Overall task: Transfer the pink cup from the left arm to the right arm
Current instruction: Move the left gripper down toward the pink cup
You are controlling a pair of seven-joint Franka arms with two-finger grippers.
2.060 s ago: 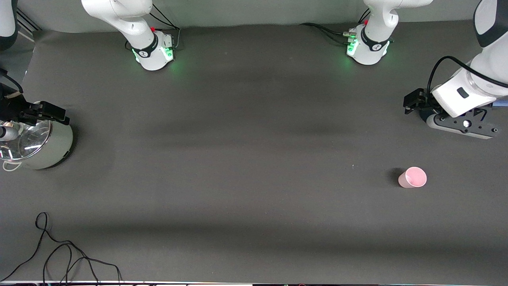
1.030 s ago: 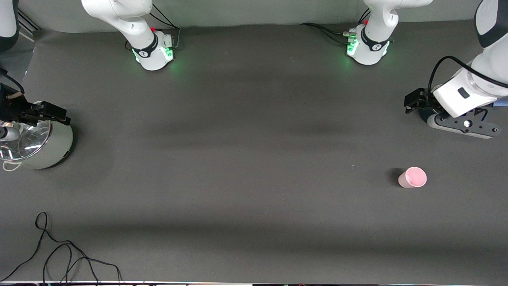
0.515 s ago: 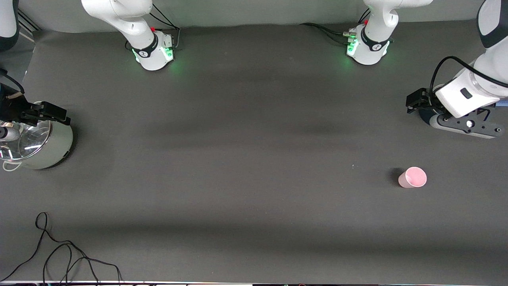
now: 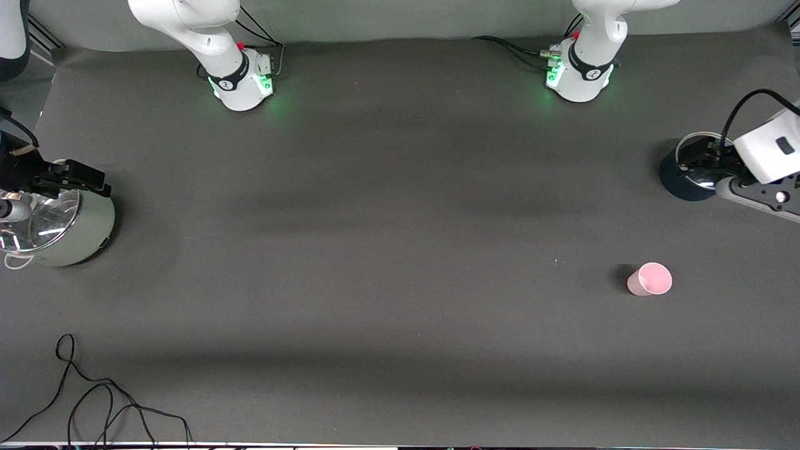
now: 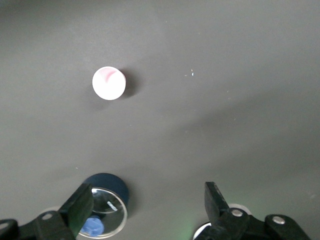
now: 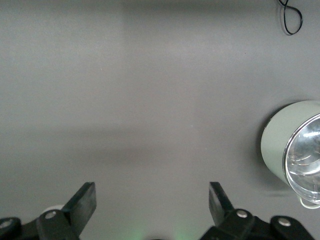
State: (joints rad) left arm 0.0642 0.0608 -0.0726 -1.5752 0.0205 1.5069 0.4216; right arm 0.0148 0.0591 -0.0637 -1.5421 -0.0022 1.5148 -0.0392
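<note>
Still untouched, the pink cup (image 4: pixel 650 279) stands upright on the table (image 4: pixel 387 250) toward the left arm's end. Both spread wide, the left claw (image 5: pixel 145 205) hovers over a dark pot (image 4: pixel 687 181) at that edge while the right claw (image 6: pixel 150 200) waits by the pale green pot (image 4: pixel 59 231). Being light, the cup could tip if a finger clips its rim.

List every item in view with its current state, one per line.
pink cup: upright on the table, mouth up, untouched.
left gripper: jaws open, above the dark blue pot.
right gripper: jaws open, arm waiting beside the pale green pot.
black cable: lying loose on the table.
</note>
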